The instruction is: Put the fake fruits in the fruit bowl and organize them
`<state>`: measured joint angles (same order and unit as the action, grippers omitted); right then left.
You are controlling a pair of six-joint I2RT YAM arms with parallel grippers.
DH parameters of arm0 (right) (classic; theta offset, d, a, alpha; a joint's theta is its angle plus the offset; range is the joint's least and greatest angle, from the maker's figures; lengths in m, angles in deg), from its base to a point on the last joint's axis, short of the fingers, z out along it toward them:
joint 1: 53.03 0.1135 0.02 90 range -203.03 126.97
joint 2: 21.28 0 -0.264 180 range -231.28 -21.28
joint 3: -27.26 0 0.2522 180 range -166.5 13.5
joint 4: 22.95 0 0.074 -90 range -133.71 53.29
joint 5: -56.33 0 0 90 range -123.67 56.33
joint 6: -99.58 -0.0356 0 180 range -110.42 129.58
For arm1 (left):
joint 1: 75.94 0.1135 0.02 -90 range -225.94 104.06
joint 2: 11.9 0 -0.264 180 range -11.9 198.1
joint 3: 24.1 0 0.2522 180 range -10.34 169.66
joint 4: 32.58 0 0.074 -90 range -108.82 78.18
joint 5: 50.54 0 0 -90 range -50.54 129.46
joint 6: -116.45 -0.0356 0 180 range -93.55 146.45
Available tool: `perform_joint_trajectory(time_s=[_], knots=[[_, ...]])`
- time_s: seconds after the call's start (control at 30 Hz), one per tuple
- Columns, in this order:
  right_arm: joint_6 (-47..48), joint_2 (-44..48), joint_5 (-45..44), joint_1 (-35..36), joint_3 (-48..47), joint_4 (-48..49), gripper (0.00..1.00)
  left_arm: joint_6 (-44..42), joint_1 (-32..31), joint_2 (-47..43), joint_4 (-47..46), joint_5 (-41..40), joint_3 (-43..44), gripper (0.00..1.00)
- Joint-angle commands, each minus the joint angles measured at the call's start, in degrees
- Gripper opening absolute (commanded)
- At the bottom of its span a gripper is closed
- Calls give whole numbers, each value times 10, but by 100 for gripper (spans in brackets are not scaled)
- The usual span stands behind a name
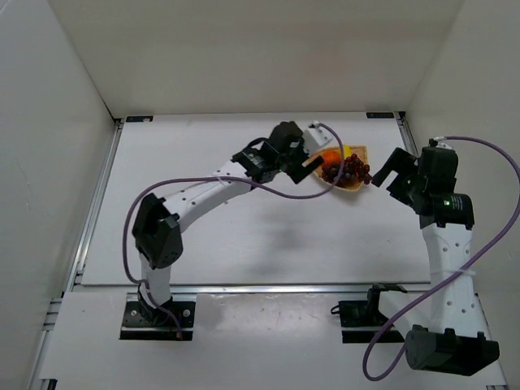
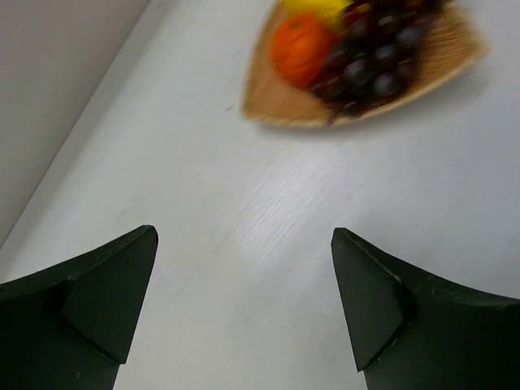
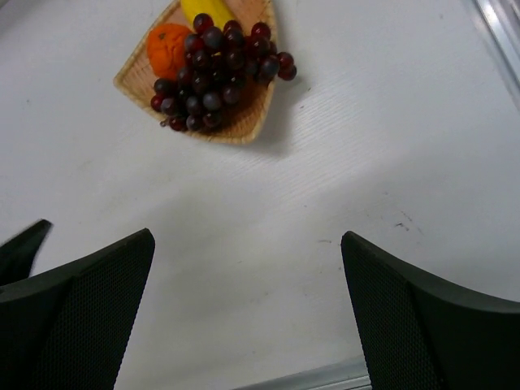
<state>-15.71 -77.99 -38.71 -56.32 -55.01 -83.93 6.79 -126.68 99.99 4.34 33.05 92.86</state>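
Bowl [image 3: 130,81] at far right of table [image 1: 244,236], holding orange [image 3: 166,47], yellow fruit [image 3: 207,10] and grapes [image 3: 215,77], some overhanging its rim. Left gripper [image 2: 244,244] just left of the bowl, right gripper [image 3: 248,244] to its right, both with jaws wide and empty. White walls [image 1: 49,122] on three sides.

A white counter [image 1: 244,236] filled mid-frame. A metal rail [image 1: 97,203] edged its left side, and plain white walls [image 1: 244,49] rose across the top.
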Motion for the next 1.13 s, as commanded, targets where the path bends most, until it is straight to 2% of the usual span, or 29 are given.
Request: perform_joint_trajectory(time_s=[0.0,0.07,0.1,0.2,0.3,0.43,0.6,0.73,1.1], knots=[[-15,58,57,0,19,-44,100,45,85,-102,52,-130,-51,99],[-35,103,72,0,73,-49,100,64,136,-134,99,-135,-65,99],[-42,120,79,0,93,-49,100,76,193,-162,122,-135,-71,99],[-70,189,79,0,162,-59,100,131,286,-227,203,-141,-103,99],[-85,264,74,0,206,-71,100,185,448,-315,211,-141,-205,99],[-100,297,79,0,220,-84,100,214,549,-400,199,-153,-326,99],[-89,286,79,0,184,-107,100,241,575,-462,193,-128,-413,99],[-84,274,79,0,167,-120,100,256,575,-469,193,-89,-419,99],[-90,290,63,0,179,-125,100,250,575,-474,193,-78,-429,99]])
